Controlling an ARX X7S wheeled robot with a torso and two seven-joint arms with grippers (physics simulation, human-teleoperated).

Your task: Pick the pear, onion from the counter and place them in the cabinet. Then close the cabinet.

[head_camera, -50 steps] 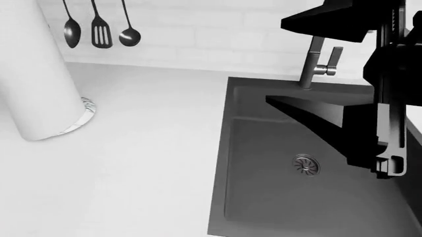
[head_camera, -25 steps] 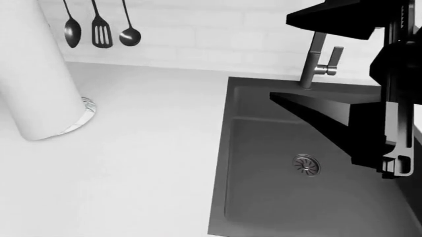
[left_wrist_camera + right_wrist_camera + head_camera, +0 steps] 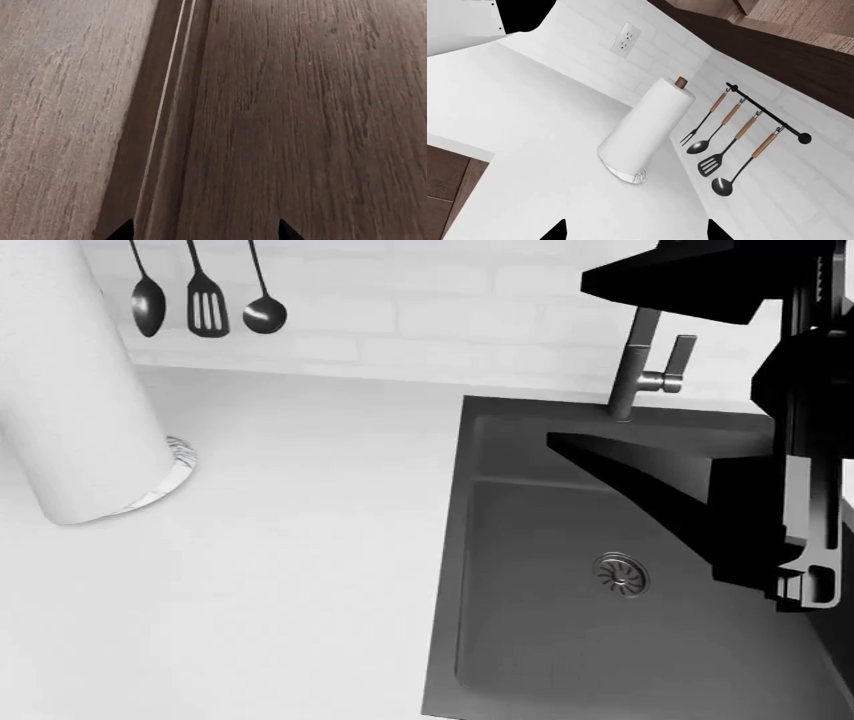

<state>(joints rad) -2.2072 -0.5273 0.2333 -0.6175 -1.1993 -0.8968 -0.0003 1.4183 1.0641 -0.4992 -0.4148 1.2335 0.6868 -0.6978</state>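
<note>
The pear and the onion are out of view in every frame. The white counter (image 3: 294, 540) holds a dark grey sink (image 3: 561, 640). Brown wood-grain cabinet panels (image 3: 300, 100) fill the left wrist view, with a narrow dark seam (image 3: 167, 100) between two of them. My left gripper (image 3: 205, 232) faces these panels close up, open, nothing between its fingertips. My right gripper (image 3: 635, 231) is also open and empty, looking over the counter (image 3: 527, 150). In the head view my black right arm (image 3: 801, 490) hangs over the sink's right side.
A tall paper towel roll (image 3: 67, 390) stands at the counter's left. Black utensils (image 3: 200, 300) hang on the tiled back wall. A faucet (image 3: 638, 360) rises behind the sink. Wood wall cabinets (image 3: 800, 20) and an outlet (image 3: 626, 39) show in the right wrist view.
In the head view my right arm has drifted slightly to the right and lower over the sink. Nothing else has moved.
</note>
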